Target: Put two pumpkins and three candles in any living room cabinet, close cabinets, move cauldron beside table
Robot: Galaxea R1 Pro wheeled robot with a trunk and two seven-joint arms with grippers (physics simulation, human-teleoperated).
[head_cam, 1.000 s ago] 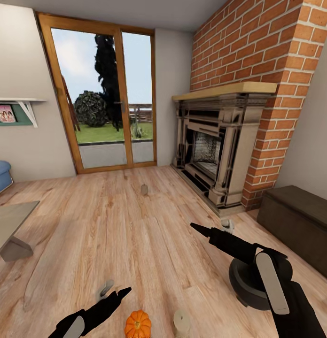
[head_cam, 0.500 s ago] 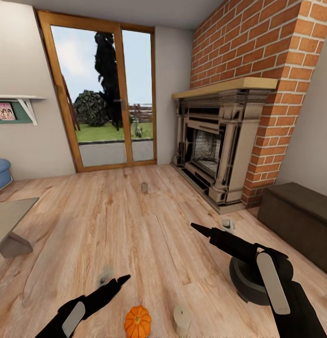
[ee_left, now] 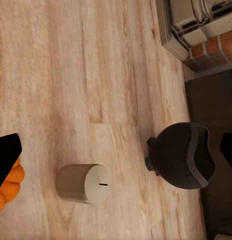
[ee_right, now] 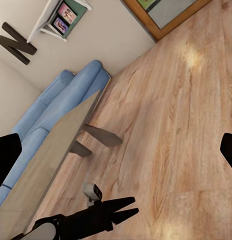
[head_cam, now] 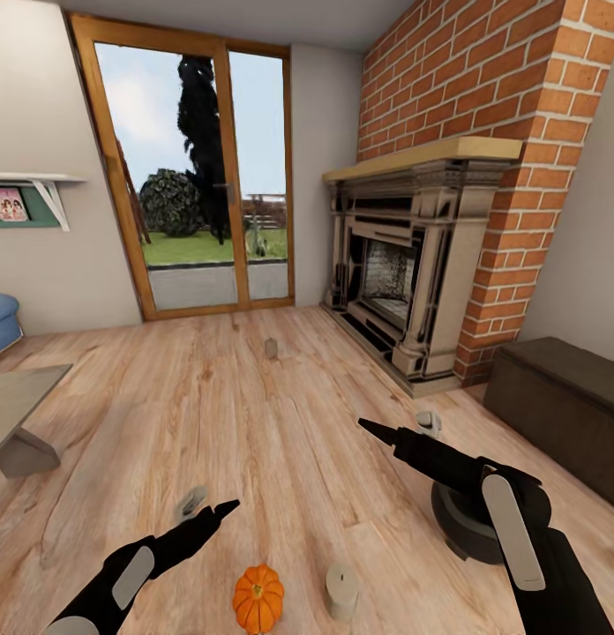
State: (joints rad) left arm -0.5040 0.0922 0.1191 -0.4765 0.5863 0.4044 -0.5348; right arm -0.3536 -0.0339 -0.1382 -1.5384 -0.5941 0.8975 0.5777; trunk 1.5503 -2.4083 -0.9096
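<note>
Pumpkin [head_cam: 258, 597] and nearest candle [head_cam: 341, 590] sit loose on the floor just ahead, cauldron [head_cam: 470, 520] under the right gripper [head_cam: 364, 427]; both it and the left gripper [head_cam: 226, 507] hang empty, fingers wide open, likely positioning for pickup.

the head view looks forward and down from standing height across the wooden floor [head_cam: 254, 414] toward the glass door [head_cam: 197, 176] and fireplace [head_cam: 404, 265]. the left wrist view faces down, near the floor, sharing the cauldron [ee_left: 185, 156] with it. the right wrist view looks across the floor toward the desk [ee_right: 51, 155] and sofa [ee_right: 56, 100].
</note>
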